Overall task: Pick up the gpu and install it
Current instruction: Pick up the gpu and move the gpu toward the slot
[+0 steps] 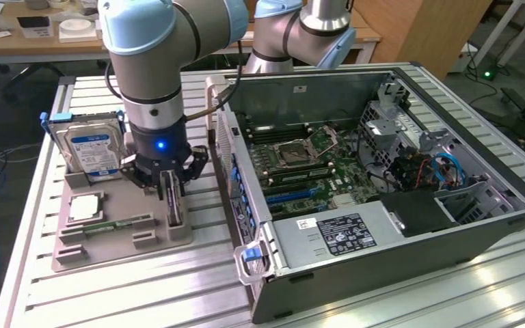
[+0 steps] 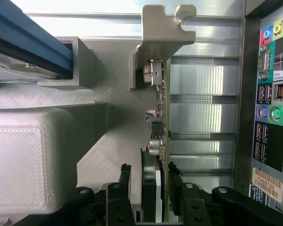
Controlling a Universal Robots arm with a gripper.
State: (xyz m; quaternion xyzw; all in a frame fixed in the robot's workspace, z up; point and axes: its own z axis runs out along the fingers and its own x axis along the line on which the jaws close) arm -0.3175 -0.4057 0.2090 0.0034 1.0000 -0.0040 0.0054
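The gpu (image 1: 173,206) stands on edge in a slot of the grey holder tray (image 1: 107,249), between the hard drive and the computer case. My gripper (image 1: 169,183) hangs straight down over its top edge. In the wrist view the gpu (image 2: 163,94) runs away from me, showing its thin edge, small components and silvery bracket (image 2: 161,33). The gripper (image 2: 149,170) straddles the card, one black fingertip (image 2: 125,169) on each side. A narrow gap still shows between the card and that fingertip, so the jaws stand open around it and do not clamp it.
The tray also holds a blue-labelled hard drive (image 1: 93,147), a processor chip (image 1: 85,205) and a green memory stick (image 1: 117,224). The open computer case (image 1: 481,225) with its motherboard (image 1: 308,171) lies close on the exterior view's right; its rear port panel (image 2: 269,94) runs beside the card.
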